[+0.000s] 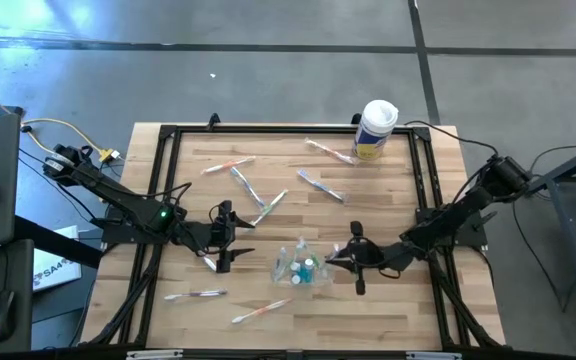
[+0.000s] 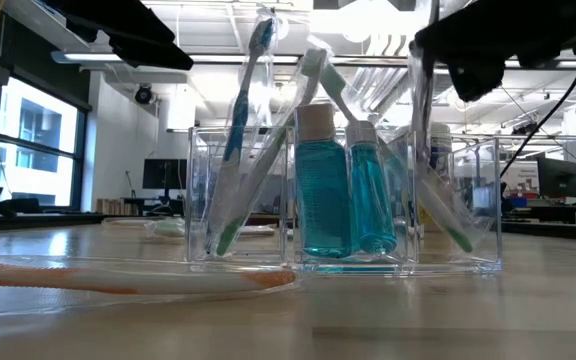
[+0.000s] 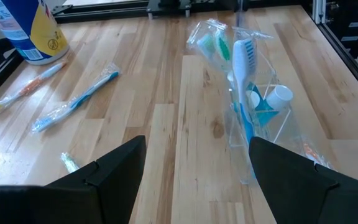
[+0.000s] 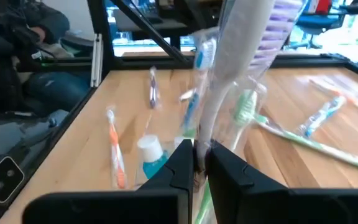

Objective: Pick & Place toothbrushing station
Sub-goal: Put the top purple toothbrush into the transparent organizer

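While my right gripper (image 4: pixel 199 163) pinches the handle of a wrapped purple-bristled toothbrush (image 4: pixel 241 56), holding it upright above the right side of the clear toothbrushing station (image 1: pixel 300 266), my left gripper (image 1: pixel 224 238) waits with fingers spread wide just left of it, holding nothing. That clear holder stands near the middle of the wooden table (image 1: pixel 388 310), toward the near edge, with blue and green brushes and two teal bottles (image 2: pixel 340 190) inside. More wrapped toothbrushes lie scattered around. At the far edge stands a white canister (image 1: pixel 375 129).
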